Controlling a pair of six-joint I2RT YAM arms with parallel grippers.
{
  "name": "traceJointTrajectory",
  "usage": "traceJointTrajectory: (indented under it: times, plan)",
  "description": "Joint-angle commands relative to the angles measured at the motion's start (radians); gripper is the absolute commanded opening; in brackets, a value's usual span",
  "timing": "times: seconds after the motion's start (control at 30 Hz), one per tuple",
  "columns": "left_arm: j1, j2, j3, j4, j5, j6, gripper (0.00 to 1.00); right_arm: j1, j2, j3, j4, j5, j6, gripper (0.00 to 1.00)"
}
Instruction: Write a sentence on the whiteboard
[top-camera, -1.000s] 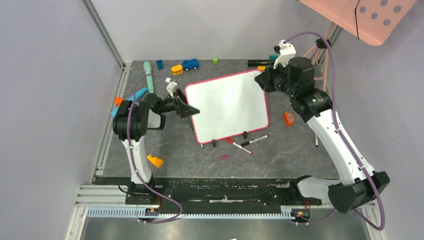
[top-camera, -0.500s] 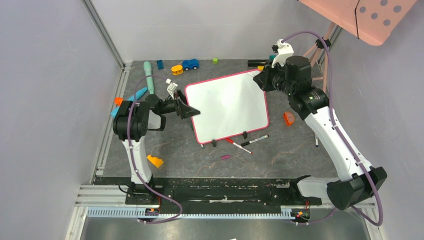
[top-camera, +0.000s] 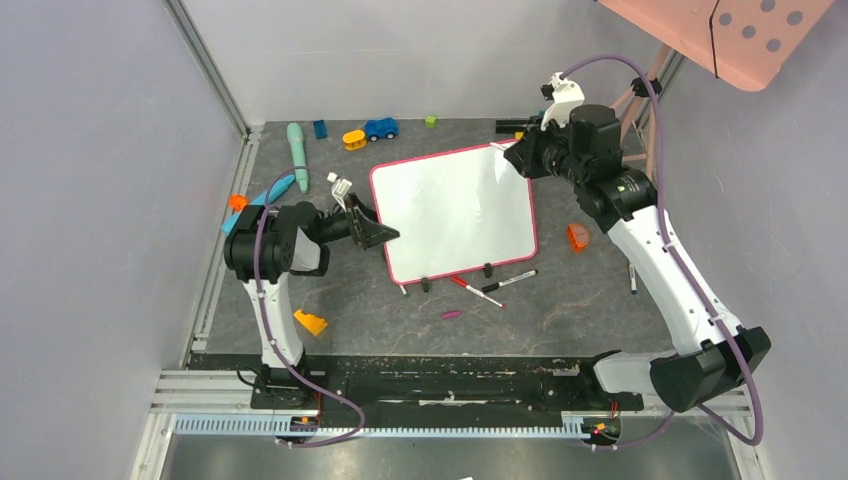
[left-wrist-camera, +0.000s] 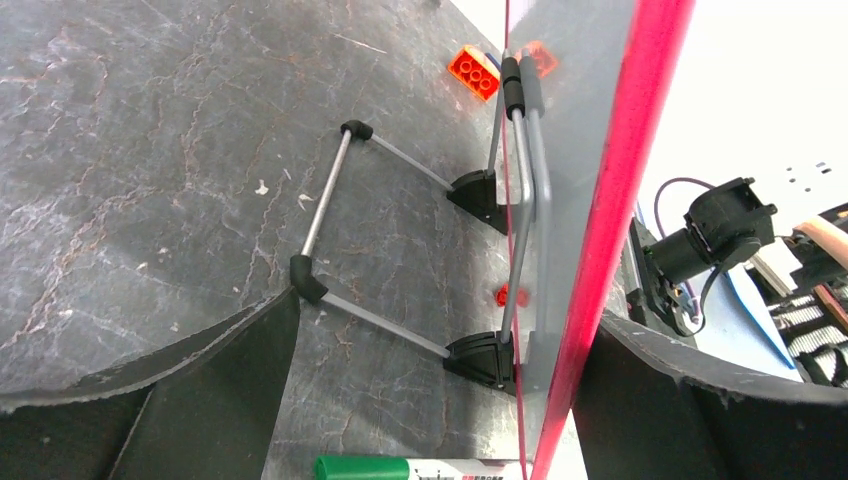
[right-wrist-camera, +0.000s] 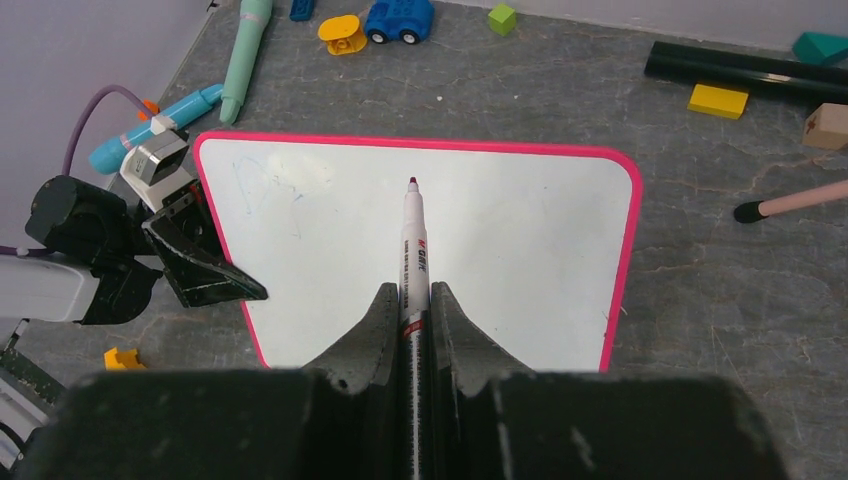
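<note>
The dark, veined counter carries the whiteboard near its middle, propped at a tilt on a wire stand behind it, with two black clip feet along its near edge. Its face bears no words, only a faint blue smudge near its far left corner. At the whiteboard's left edge the left fingers are spread wide, one on each side of the pink frame and touching neither face, so nothing pins the whiteboard. At its far right corner the right fingers are clamped on a marker whose dark tip points out over the whiteboard's upper middle. The tip seems to hang clear of the surface, though the wrist view cannot settle how far. The main risk I see is the first stroke: pen pressure on an unclamped, leaning whiteboard could slide it back or fold the stand, smearing the line. A marker that slips in the narrow grip would tilt and skip. Loose pens just beyond the whiteboard's near edge could roll underfoot if it shifts.
</note>
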Motion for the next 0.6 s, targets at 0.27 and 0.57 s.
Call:
traceJointTrajectory:
  times: [0.27, 0.57]
  plan:
    - [-0.031, 0.014, 0.043, 0.082, 0.118, 0.059, 1.0, 0.005, -0.068, -0.057, 0.059, -0.056, -0.012, 0.0]
    - [-0.042, 0.004, 0.053, 0.082, 0.145, 0.098, 1.0, 0.004, -0.094, -0.086, 0.091, -0.023, -0.006, 0.0]
